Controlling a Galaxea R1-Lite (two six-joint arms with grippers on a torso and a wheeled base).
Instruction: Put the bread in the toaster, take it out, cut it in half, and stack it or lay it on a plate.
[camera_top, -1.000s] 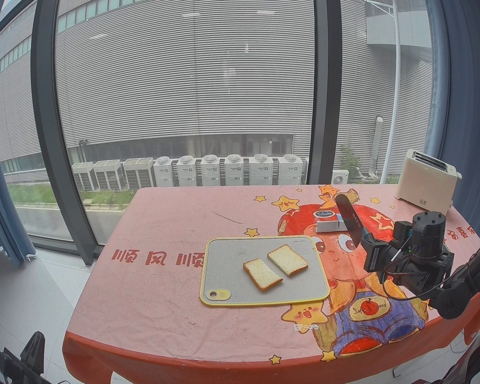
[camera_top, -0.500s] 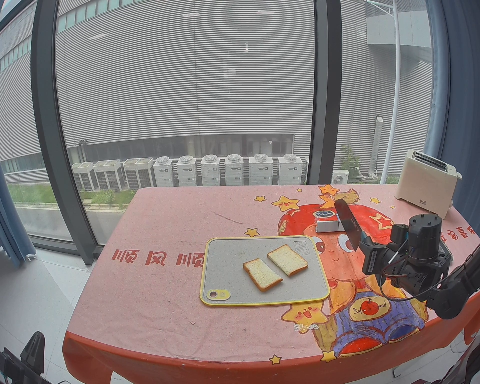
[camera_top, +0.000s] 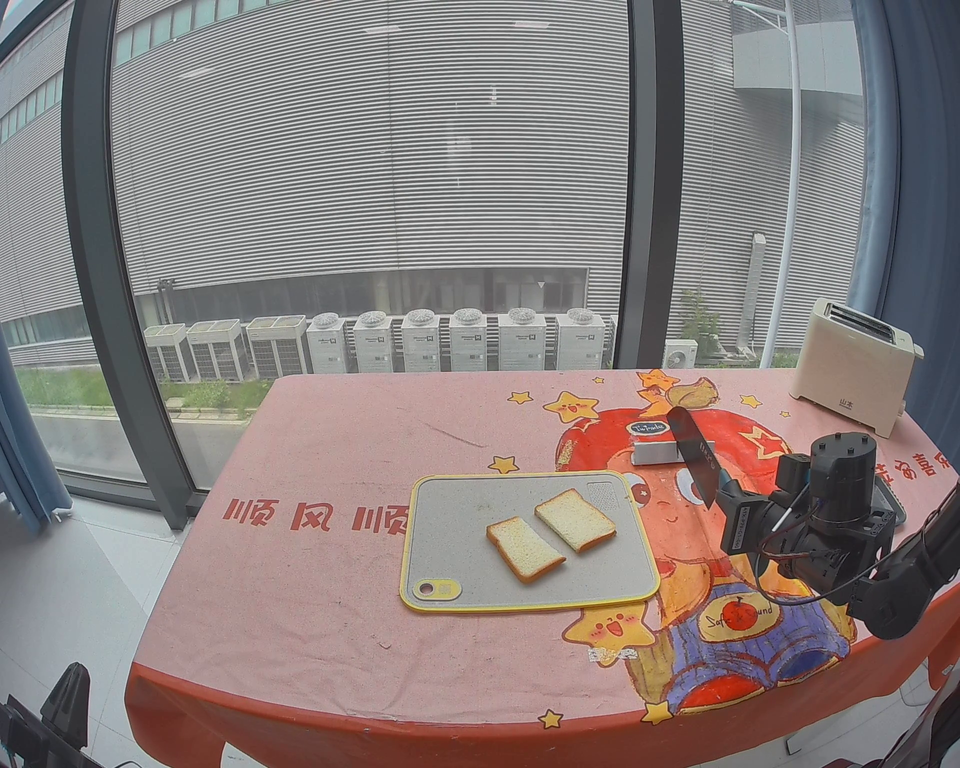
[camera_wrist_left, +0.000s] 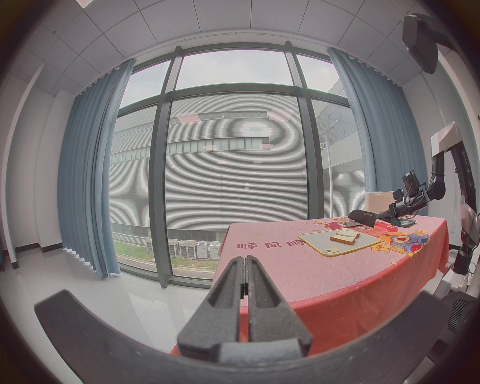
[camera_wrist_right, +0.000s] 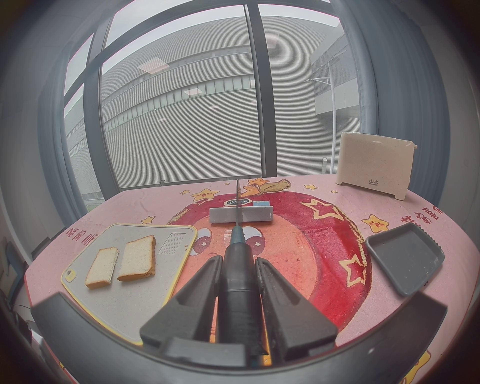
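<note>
Grey plate (camera_wrist_right: 405, 257) near cream toaster (camera_wrist_right: 375, 162)

My right gripper (camera_top: 735, 505) and its wrist cover most of the dark plate (camera_top: 897, 502), leaving a sliver of rim. The knife (camera_wrist_right: 239, 275) handle is buried in my grasp, and its blade stands edge-on. From my left wrist, the bread halves (camera_wrist_left: 347, 236) are too small to separate.

Two bread halves (camera_top: 575, 520) lie flat, side by side, on the grey cutting board (camera_top: 460, 530).
</note>
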